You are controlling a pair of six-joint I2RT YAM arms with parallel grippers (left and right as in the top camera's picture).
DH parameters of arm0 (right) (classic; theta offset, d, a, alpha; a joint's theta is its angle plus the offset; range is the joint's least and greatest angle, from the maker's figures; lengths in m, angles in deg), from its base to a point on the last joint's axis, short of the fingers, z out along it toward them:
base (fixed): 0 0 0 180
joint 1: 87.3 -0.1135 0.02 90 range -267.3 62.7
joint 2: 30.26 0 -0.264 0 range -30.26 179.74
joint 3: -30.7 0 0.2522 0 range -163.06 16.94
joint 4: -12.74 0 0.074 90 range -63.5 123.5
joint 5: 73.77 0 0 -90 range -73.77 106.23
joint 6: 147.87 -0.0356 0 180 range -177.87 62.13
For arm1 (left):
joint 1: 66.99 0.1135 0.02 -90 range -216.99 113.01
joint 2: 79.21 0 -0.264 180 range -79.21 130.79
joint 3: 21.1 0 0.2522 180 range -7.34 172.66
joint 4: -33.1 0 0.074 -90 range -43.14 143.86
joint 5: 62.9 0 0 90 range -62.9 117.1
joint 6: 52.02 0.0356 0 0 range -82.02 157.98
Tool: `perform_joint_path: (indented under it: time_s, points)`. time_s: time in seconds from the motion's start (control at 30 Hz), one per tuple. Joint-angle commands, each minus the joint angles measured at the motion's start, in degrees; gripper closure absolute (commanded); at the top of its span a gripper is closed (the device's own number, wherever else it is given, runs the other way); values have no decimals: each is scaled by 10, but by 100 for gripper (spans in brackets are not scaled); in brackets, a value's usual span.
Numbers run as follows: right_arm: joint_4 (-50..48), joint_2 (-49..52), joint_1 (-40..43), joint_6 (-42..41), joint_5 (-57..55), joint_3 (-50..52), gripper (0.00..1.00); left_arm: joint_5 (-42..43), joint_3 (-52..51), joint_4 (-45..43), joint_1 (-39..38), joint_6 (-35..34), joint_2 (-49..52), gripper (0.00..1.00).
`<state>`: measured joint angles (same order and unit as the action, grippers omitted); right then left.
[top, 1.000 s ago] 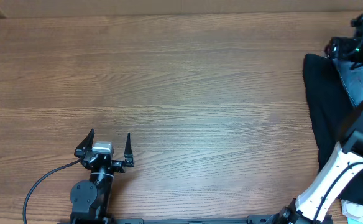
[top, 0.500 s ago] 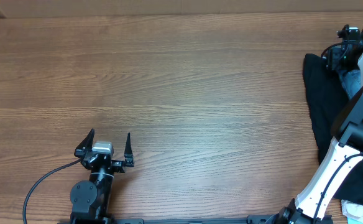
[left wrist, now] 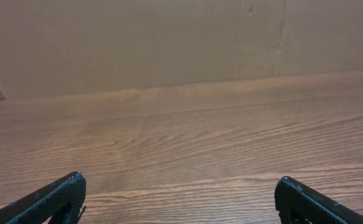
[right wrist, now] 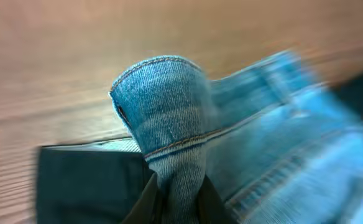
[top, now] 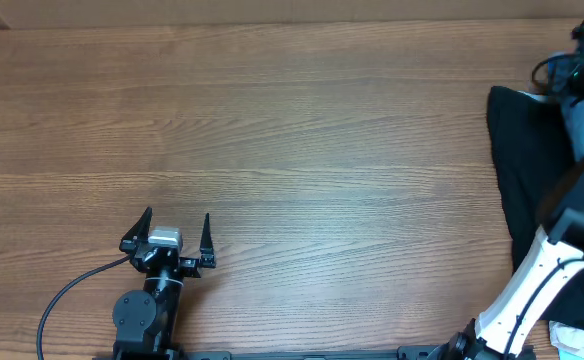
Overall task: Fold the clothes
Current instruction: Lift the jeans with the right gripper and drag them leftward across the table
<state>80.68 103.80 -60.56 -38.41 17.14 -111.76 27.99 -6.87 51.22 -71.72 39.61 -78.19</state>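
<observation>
Jeans (right wrist: pixel 169 124) pinched at bunched fold in right gripper (right wrist: pixel 178 202), far right table (top: pixel 322 130) edge, over black garment (top: pixel 522 170). Left gripper (top: pixel 177 235) spread wide, empty. Advice: lift high, carry to table middle, avoid dragging black garment.

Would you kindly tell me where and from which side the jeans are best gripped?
Take the jeans at the stitched, folded edge, as the right gripper, shut on it, does. That doubled band looks firm and stands clear of the black garment below, so a pinch there likely lifts denim alone. Come from the right arm's side; the jeans lie at the table's right edge.
</observation>
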Motion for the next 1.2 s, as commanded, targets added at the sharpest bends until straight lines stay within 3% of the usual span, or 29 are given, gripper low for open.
perform_joint_path:
  time_s: [0.0, 0.17, 0.3, 0.5, 0.63, 0.8, 1.13, 1.17]
  points:
    - [5, -132, -15, -15, 17, -43, 96, 2, -2, 0, 3, -5, -3, 0]
    - [45, -283, -104, -18, 17, -44, 96, 2, -2, 0, 3, -5, -3, 0]
    - [12, -331, -264, -83, 21, -45, 96, 2, -2, 0, 3, -5, -3, 0]
    - [-132, -217, -508, -205, 61, -44, 96, 2, -2, 0, 3, -5, -3, 0]
    - [-238, -82, -620, -212, 95, -44, 96, 2, -2, 0, 3, -5, -3, 0]
    - [-328, -7, -714, -212, 95, -44, 96, 2, -2, 0, 3, -5, -3, 0]
    - [-419, -4, -770, -212, 97, -44, 96, 2, -2, 0, 3, -5, -3, 0]
    - [-425, -4, -778, -212, 97, -44, 83, 2, -2, 0, 3, -5, -3, 0]
